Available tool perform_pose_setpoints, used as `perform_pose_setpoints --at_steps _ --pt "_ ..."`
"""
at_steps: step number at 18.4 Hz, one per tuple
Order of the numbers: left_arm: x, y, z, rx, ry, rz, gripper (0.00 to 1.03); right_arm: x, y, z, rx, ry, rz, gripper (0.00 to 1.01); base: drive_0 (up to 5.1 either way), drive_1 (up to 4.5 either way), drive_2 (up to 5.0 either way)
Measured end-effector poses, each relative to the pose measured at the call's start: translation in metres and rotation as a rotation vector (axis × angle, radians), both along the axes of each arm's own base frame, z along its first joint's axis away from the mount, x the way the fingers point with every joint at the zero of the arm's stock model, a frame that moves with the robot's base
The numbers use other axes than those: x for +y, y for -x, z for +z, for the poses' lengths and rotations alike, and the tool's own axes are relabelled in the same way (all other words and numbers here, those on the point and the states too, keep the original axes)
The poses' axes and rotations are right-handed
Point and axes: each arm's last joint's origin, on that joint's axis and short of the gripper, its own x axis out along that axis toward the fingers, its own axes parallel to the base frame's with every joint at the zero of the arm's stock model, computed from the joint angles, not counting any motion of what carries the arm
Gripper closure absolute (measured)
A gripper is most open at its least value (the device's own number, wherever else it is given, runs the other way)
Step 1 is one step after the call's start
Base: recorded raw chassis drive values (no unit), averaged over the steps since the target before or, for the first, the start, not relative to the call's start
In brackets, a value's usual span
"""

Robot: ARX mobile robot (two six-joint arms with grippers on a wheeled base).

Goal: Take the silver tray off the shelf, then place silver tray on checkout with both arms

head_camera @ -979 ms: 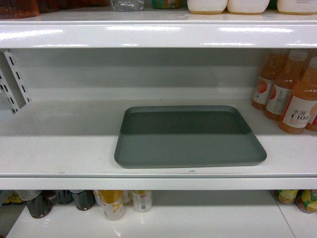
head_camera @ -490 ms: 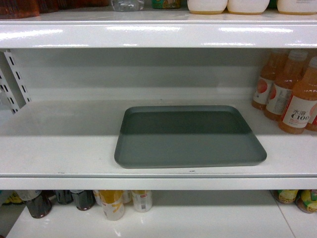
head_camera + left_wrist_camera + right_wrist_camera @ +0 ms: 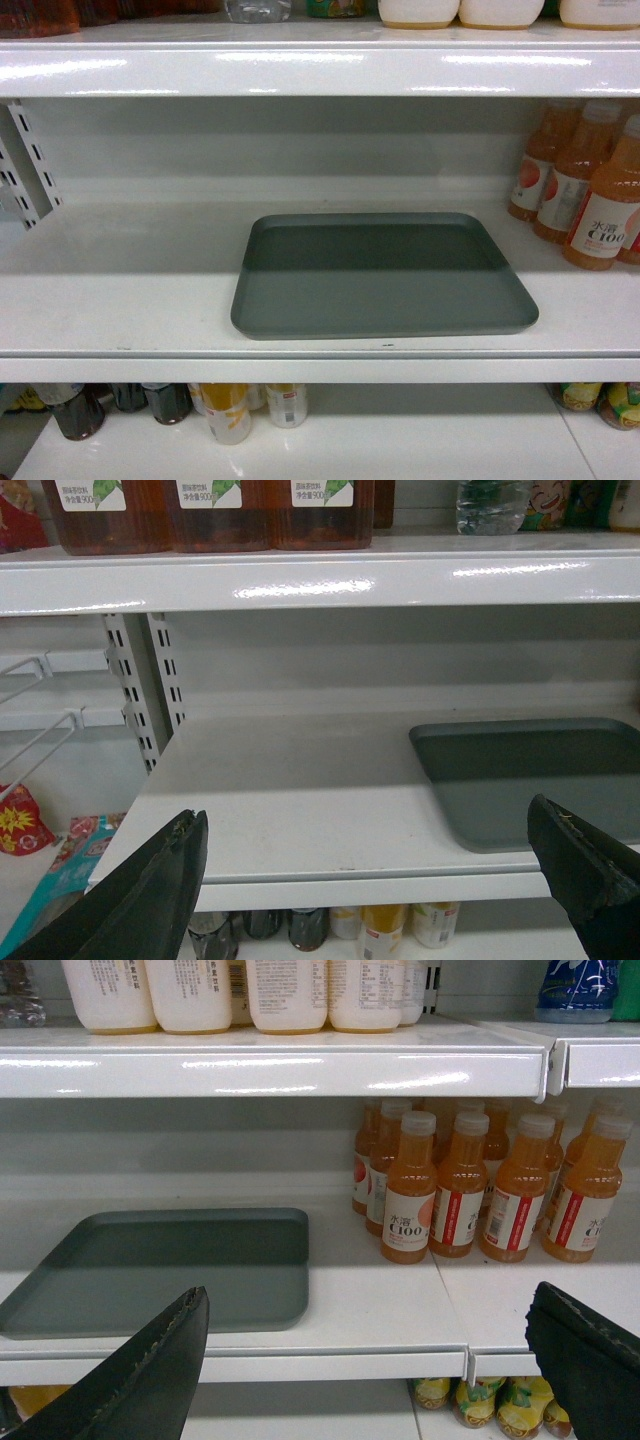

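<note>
The tray [image 3: 384, 275] lies long-side along the shelf [image 3: 120, 300] front edge, ahead and between both wide-open, empty grippers, left [image 3: 380, 880] and right [image 3: 370, 1360], about equally near.

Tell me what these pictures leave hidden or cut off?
- Head view: neither tool shows; the checkout is out of frame.
- Left wrist view: the grey-green tray runs off the right edge.
- Right wrist view: the front orange drink bottles hide those behind.
- Left tool and right tool: rear parts of the fingers cropped below.
</note>
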Motion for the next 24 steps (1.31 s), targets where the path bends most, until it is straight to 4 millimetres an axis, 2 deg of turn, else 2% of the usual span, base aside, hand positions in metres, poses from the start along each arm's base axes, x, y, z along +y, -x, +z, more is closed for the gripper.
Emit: perform_pose_setpoints --at_steps 24 --pt "0.0 0.0 0.0 0.0 0.0 0.0 0.05 0.0 0.0 0.0 0.0 0.0 0.0 0.03 0.0 0.0 0.0"
